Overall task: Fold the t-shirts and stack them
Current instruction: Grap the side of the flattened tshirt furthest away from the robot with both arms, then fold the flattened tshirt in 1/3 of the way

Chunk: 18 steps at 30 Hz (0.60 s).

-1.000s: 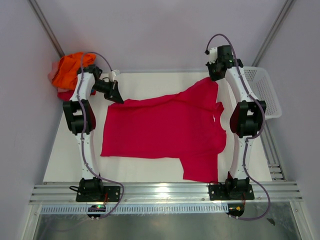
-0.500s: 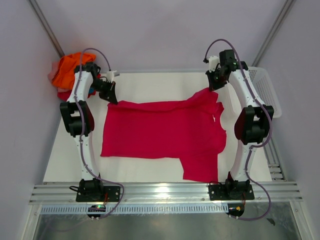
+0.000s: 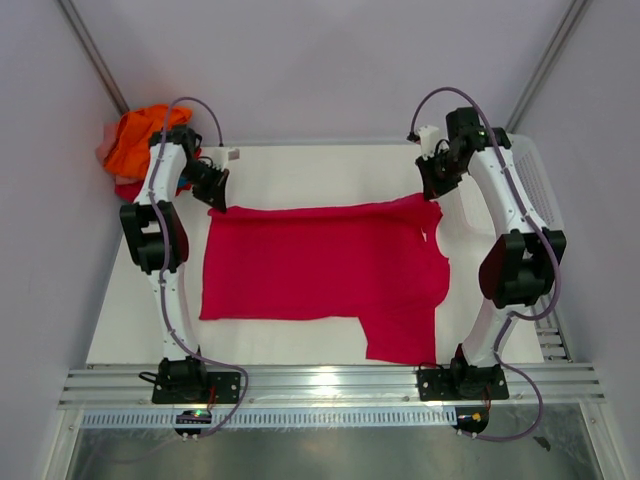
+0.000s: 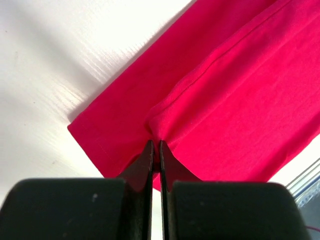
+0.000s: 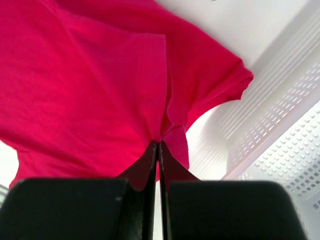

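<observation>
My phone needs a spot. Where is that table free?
Bare table beyond the red shirt, between left gripper and right gripper, and along the near edge left of the sleeve. Crowded: piled shirts far left, basket far right.

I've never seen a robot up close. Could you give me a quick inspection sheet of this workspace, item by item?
Surface: white table, flat.
Job's things: crimson t-shirt spread out, one sleeve toward the near edge; heap of orange and red shirts at the far left corner.
Clutter: white mesh basket at the far right.
Grippers: left gripper shut on the shirt's far left corner; right gripper shut on its far right edge, beside a sleeve.
Cables: a cable loops above each arm.
Surroundings: pale walls; metal rail along the near edge.
</observation>
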Tool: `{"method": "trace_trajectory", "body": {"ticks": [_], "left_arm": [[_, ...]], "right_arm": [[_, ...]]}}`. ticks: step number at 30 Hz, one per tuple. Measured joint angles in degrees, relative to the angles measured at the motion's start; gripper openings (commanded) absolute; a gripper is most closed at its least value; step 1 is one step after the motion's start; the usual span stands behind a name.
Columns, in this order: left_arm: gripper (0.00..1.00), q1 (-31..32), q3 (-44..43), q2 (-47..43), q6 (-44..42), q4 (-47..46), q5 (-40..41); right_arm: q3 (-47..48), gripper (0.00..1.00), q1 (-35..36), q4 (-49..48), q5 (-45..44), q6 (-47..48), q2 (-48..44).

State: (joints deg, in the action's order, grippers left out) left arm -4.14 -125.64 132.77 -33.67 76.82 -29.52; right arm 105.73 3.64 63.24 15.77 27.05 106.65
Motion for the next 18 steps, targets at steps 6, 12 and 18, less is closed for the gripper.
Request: {"method": "trace_trajectory", "body": {"ticks": [6, 12, 18], "left_arm": [[0.00, 0.1, 0.7, 0.0, -3.5, 0.0, 1.1], [0.00, 1.2, 4.0, -1.2, -8.0, 0.0, 6.2], [0.00, 3.4, 4.7, -1.5, -10.3, 0.2, 11.7]], "right_arm": [[-1.2, 0.03, 0.0, 5.9, 2.6, 3.3, -1.3], [-6.8, 0.03, 0.0, 9.7, 3.1, 6.6, -3.6], [-10.0, 0.03, 0.0, 12.0, 2.4, 9.4, -4.8]]}}
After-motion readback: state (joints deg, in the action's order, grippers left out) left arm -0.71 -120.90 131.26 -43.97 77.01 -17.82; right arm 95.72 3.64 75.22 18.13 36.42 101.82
